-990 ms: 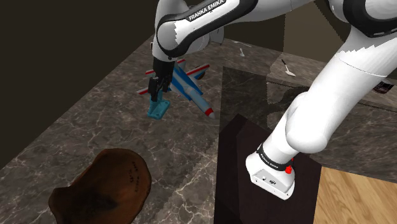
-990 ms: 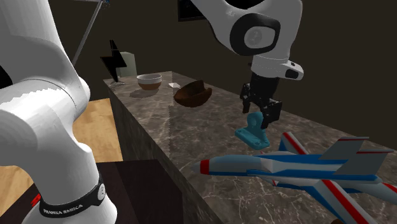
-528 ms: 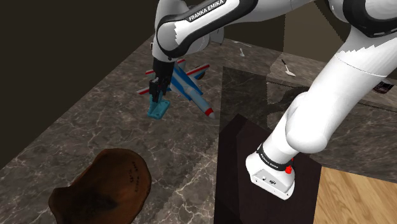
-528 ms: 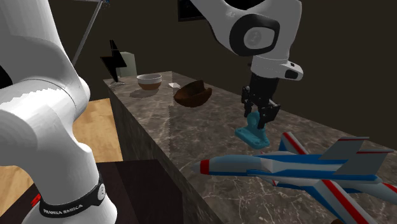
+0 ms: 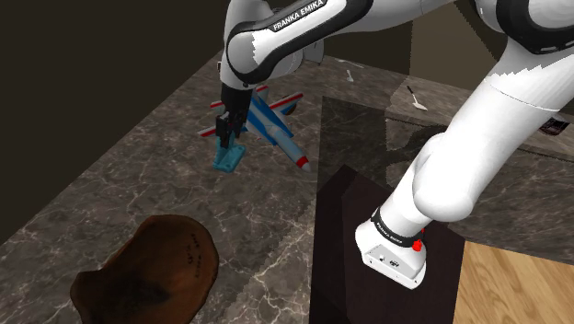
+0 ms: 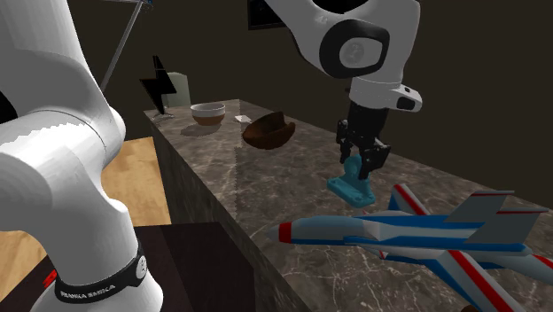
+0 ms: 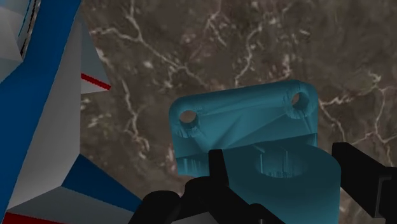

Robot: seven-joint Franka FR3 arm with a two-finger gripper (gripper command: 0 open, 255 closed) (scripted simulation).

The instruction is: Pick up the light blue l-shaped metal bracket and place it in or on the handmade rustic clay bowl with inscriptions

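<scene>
I have the gripper (image 5: 226,138) down over the light blue bracket (image 5: 228,156), left of centre in the shoulder view, on the dark marbled counter (image 5: 138,175). In the wrist view the two black fingers (image 7: 219,170) stand on either side of the bracket's upright rounded tab and press against its flanks, so I read the claw as pinching the bracket and not merely straddling it. The flat foot with its two holes lies out ahead of the fingers. In the second exterior view, right of centre, that foot looks to be resting on the stone, so I judge the grasp made but the lift not yet begun.

The red, white and blue toy plane (image 5: 271,124) lies just beside the bracket, close to the gripper, and I would want to rise straight up to keep off its wing.

The target, a dark brown lumpy bowl (image 5: 147,276), sits at the lower left of the shoulder view, well apart from the bracket, with nothing in it that I can see. A smaller pale bowl (image 6: 208,112) stands beyond it in the upper left of the second exterior view; I take the brown one as mine.

Left to do: lift, carry across the counter to the bowl, lower and release.
</scene>
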